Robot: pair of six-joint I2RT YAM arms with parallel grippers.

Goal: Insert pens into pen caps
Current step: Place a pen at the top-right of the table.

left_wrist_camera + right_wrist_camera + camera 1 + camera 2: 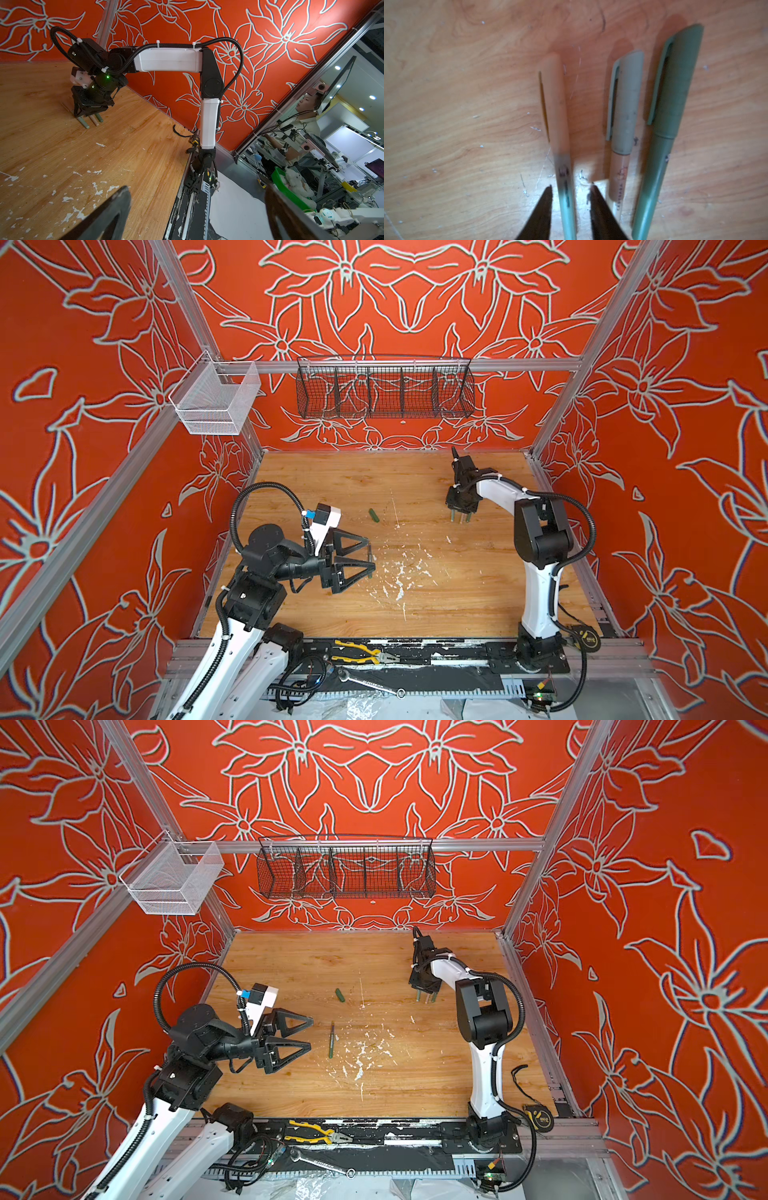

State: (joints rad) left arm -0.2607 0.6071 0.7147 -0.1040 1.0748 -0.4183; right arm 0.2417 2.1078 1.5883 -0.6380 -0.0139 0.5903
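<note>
Right gripper (571, 185) straddling mint pen (566, 199) wearing tan cap (555, 99), jaws slightly apart, not pinching; left gripper (311, 1032) hovering spread wide, empty.

Desk (332, 614): 3 capped pens (460, 517) side by side at 2 o'clock. Lone cap (374, 515) near mid, lone pen (331, 1040) 6 o'clock of it.

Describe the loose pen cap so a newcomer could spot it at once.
On the wooden table, look near the middle. The pen cap lies alone there, nearer the back wall than the uncapped green pen. It is a short, stubby dark green tube, unlike that long thin pen and the three capped pens under the right end effector.
</note>
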